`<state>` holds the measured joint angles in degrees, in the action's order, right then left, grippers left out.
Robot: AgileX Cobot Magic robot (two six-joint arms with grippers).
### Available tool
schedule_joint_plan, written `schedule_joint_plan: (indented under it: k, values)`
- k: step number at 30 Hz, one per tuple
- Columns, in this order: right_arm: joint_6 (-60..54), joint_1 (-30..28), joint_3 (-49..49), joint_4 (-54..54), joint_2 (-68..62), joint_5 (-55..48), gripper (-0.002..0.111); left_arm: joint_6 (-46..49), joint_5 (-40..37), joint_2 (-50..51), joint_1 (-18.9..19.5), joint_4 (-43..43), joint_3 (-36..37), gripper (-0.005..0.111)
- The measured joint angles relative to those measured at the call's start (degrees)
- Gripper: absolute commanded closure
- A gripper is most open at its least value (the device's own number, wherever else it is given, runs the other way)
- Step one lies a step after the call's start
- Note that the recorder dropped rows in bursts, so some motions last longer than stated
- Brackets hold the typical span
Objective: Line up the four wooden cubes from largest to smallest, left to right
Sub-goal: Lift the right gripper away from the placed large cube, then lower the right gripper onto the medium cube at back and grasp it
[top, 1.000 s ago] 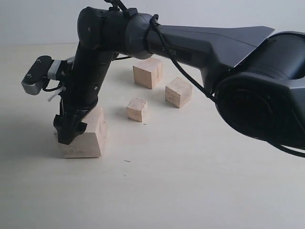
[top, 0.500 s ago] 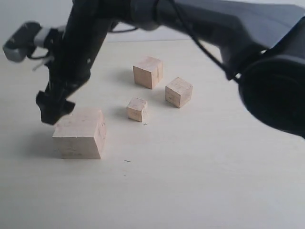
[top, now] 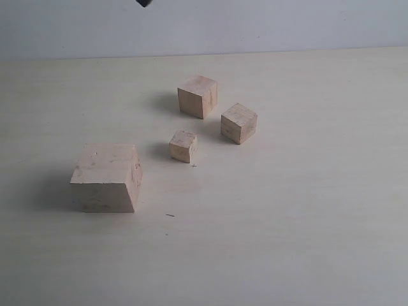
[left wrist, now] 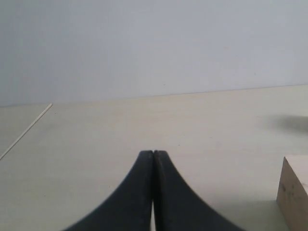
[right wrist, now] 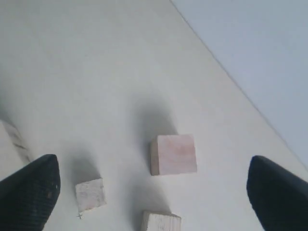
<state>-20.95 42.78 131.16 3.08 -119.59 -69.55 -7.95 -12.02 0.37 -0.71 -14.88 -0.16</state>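
Four pale wooden cubes stand apart on the table. The largest cube (top: pixel 105 177) is at the front left, and the second largest (top: pixel 197 95) is farthest back. The smallest lies between them, and the third cube (top: pixel 239 122) to their right. My right gripper (right wrist: pixel 151 161) hangs open high above them, holding nothing; below it are the second largest cube (right wrist: pixel 173 154), the smallest (right wrist: pixel 90 195) and the third (right wrist: pixel 161 222). My left gripper (left wrist: pixel 153 153) is shut and empty, over the table, with one cube's edge (left wrist: pixel 293 192) beside it.
The pale tabletop (top: pixel 287 223) runs back to a plain grey wall (top: pixel 255 25). A small black tip of an arm (top: pixel 144 2) shows at the top edge of the exterior view. The table's edge line (left wrist: pixel 26 130) appears in the left wrist view.
The right arm, which stood at the largest cube, let it go, rose and left the exterior view almost entirely. All four cubes have stayed in place.
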Motion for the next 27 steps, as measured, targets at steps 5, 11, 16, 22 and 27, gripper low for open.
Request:
schedule_joint_plan:
  k: [5,11,16,22,27]
  values:
    - [2.6,-4.3,0.0,-0.3,-5.7,-0.1,0.003,0.0,0.0,0.0,0.0,0.0,0.0,0.107]
    - [2.7,-6.2,0.0,-0.3,-13.9,-0.4,0.003,0.0,0.0,0.0,0.0,0.0,0.0,0.107]
    - [2.7,-6.3,-0.1,-0.3,-19.8,2.9,0.003,0.0,0.0,0.0,0.0,0.0,0.0,0.107]
    - [2.1,-6.3,-0.1,-1.9,-24.3,8.3,0.003,0.0,0.0,0.0,0.0,0.0,0.0,0.107]
    - [1.3,-6.3,-0.1,-3.1,-27.2,12.1,0.018,0.0,0.0,0.0,0.0,0.0,0.0,0.107]
